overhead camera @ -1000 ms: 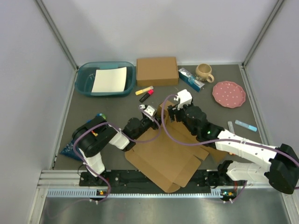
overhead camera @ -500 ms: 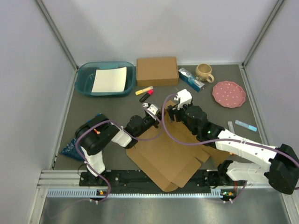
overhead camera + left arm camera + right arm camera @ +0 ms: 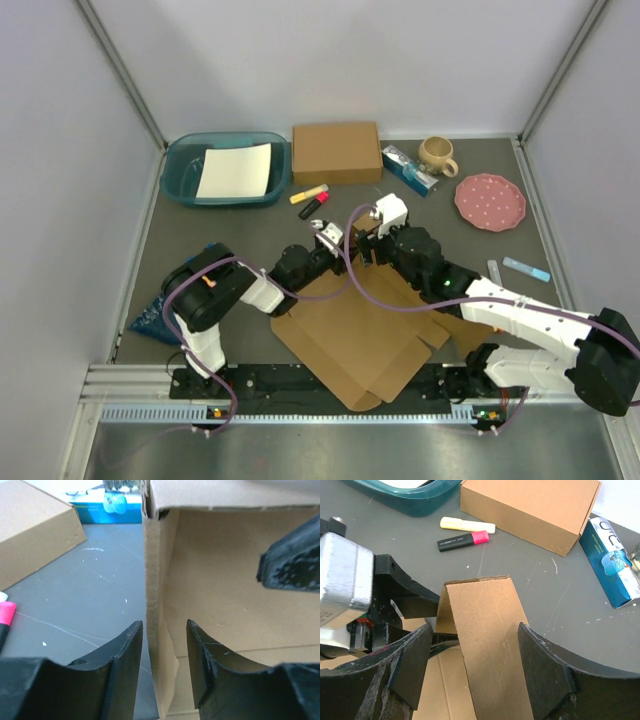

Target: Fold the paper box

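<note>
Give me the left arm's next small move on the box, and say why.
Probably close the left fingers on the raised flap of the paper box. In the left wrist view its edge stands between them, but they are not pressed onto it, so it is not gripped. The right fingers stand wide either side of a raised panel, not pinching it.

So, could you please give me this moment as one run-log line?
paper box: mostly flat, flap raised | left gripper: open astride flap edge | right gripper: open around flap
</note>
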Tool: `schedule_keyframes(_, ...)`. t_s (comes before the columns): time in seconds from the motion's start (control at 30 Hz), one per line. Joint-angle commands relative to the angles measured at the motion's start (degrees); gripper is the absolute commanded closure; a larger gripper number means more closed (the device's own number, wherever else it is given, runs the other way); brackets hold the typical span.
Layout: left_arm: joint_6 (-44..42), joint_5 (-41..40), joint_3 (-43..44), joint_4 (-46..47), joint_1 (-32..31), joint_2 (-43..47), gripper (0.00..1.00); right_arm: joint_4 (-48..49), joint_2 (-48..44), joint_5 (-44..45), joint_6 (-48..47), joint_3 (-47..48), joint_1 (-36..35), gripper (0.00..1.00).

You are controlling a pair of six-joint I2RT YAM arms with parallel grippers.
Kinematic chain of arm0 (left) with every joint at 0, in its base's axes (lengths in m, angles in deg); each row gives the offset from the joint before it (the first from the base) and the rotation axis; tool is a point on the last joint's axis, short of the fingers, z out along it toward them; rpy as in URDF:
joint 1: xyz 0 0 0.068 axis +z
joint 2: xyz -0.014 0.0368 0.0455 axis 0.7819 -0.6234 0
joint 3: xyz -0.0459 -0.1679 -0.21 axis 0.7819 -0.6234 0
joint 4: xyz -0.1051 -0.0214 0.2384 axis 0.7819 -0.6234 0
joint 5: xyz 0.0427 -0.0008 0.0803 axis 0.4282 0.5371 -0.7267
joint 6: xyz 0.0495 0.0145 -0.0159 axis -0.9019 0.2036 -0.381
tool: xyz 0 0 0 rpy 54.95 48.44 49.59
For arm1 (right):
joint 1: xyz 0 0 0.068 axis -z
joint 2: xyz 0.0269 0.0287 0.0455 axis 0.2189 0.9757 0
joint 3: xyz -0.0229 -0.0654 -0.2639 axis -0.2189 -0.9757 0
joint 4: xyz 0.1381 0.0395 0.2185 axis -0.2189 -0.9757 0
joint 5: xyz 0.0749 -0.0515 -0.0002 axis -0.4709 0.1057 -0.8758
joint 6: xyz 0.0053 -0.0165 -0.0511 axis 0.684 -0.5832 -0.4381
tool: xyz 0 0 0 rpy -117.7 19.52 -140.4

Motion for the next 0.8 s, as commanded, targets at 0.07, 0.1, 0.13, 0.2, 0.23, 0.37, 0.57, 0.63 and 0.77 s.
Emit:
schedule_keyframes(0.07,-2.11,0.37,1.02,-4.96,-0.31,2.38,0.56,1.51,-0.04,-1.09,-0.03,-0.46,0.89,0.3)
schedule_keyframes(0.1,-2.2,0.28,0.58,-4.79,-0.31,2.29,0.6,1.6,-0.04,-1.0,-0.03,-0.55,0.98,0.3)
schedule_keyframes(0.13,-2.12,0.19,0.49,-4.61,-0.31,2.12,0.65,1.69,0.04,-1.18,-0.03,-0.55,1.15,0.3)
schedule_keyframes(0.2,-2.2,-0.33,0.23,-3.74,-0.31,1.5,0.9,1.78,0.04,-1.44,0.15,-0.55,1.15,0.3)
schedule_keyframes(0.23,-2.03,-0.68,0.14,-3.12,-0.31,1.33,0.97,1.78,-0.04,-1.7,0.15,-0.55,1.15,0.3)
schedule_keyframes(0.37,-1.24,-0.25,-0.04,-1.36,-0.31,0.71,1.0,1.51,-0.13,-2.23,0.15,-0.55,1.15,0.3)
schedule_keyframes(0.57,-2.38,-7.6,-2.32,-0.31,-0.58,2.64,1.0,0.2,-1.8,-1.71,0.24,0.85,1.15,0.29)
schedule_keyframes(0.63,-2.38,-10.6,-4.25,-0.22,-0.67,4.3,1.0,-1.03,-2.33,-1.27,0.41,2.08,1.15,0.26)
schedule_keyframes(0.77,-1.15,-19.31,-7.94,2.49,-0.84,6.16,1.0,-3.23,-3.38,-0.03,1.38,5.42,1.15,0.22)
